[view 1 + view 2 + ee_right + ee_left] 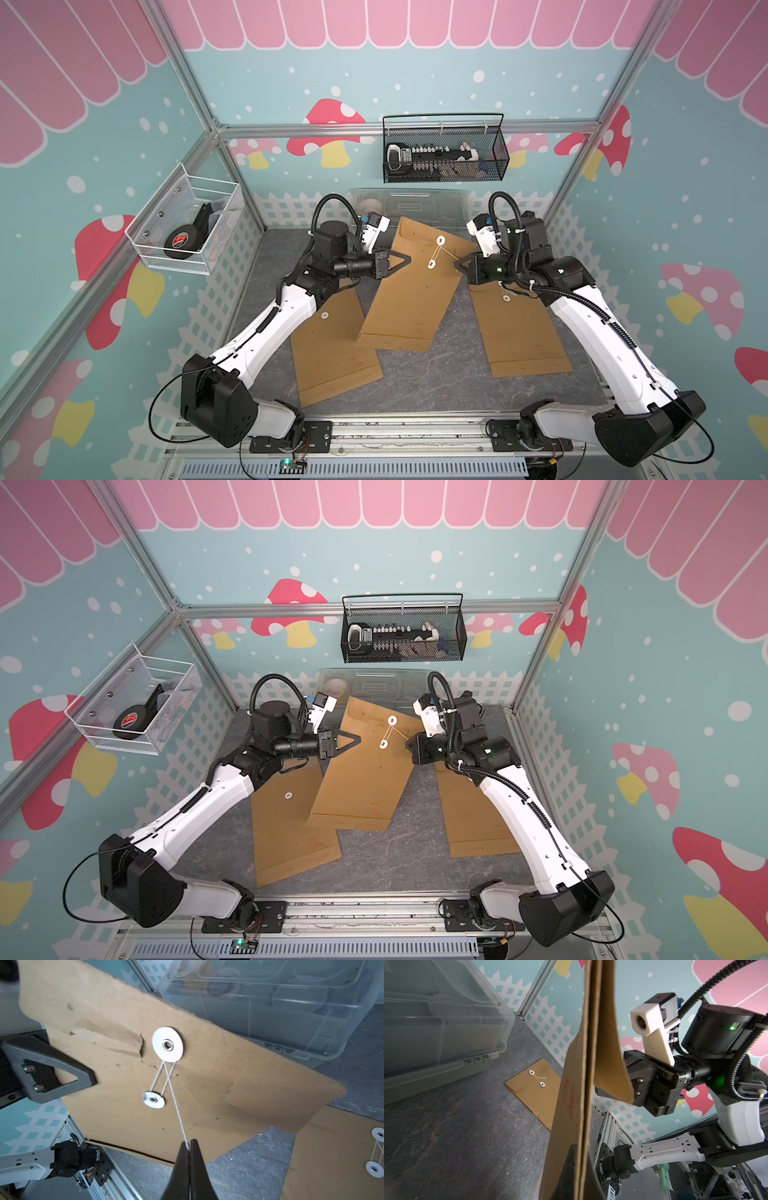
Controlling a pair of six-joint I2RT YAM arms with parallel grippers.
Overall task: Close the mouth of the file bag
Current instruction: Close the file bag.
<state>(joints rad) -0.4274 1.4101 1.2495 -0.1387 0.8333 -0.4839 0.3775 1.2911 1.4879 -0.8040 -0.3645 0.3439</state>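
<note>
The brown file bag point(411, 299) point(357, 783) hangs tilted above the middle of the table, flap end toward the back. My left gripper point(409, 258) point(580, 1151) is shut on the bag's left edge near the flap. A white string point(176, 1109) loops between the flap's round washer point(167, 1044) and the lower washer point(153, 1099), then runs taut to my right gripper point(459, 262) point(189, 1142). That gripper is shut on the string's free end, just off the bag's right edge.
Two more brown envelopes lie flat on the grey table, at the left point(332, 353) and at the right point(519, 332). A clear plastic bin point(411, 205) stands against the back wall. A black wire basket point(444, 149) and a white mesh basket point(187, 226) hang on the walls.
</note>
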